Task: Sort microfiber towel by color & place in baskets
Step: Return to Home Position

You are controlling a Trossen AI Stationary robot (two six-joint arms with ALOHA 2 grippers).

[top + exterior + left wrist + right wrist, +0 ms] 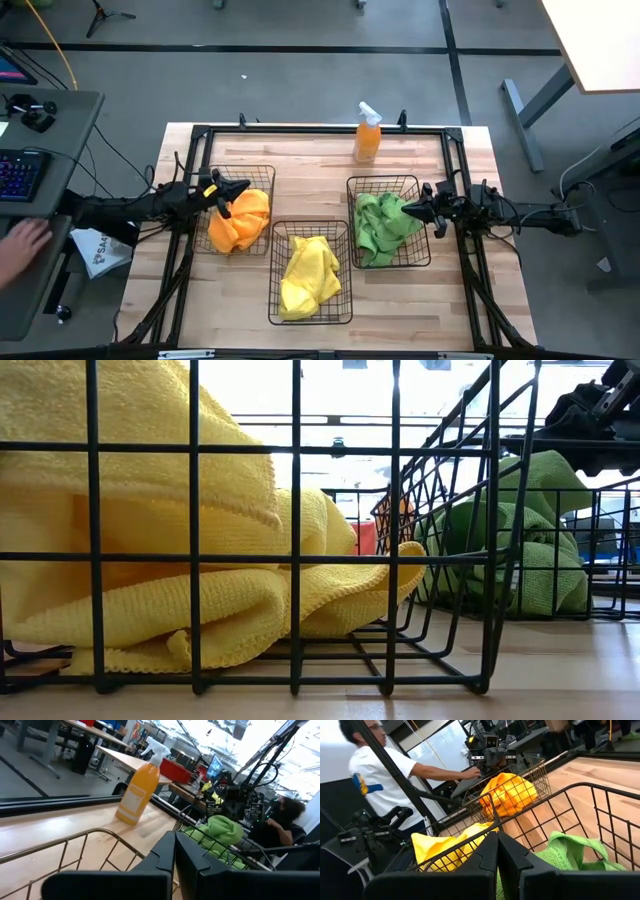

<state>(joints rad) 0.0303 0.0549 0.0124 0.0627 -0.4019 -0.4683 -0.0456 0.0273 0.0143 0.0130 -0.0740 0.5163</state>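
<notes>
Three black wire baskets stand on the wooden table. The left basket (240, 208) holds orange towels (240, 220), the middle basket (311, 272) yellow towels (308, 272), the right basket (388, 220) lime green towels (380, 226). In the low view the yellow towels (180, 560) fill the near basket and the green towels (540, 540) lie beyond. My left gripper (240, 188) hovers shut over the left basket's far left part. My right gripper (407, 212) hovers shut over the right basket's right side, above the green towels (570, 852).
An orange spray bottle (367, 135) with a white trigger stands near the table's far edge, also shown in the left wrist view as the bottle (136, 792). Black frame rails (320, 130) border the work area. A person's hand (22, 242) rests at a desk left of the table.
</notes>
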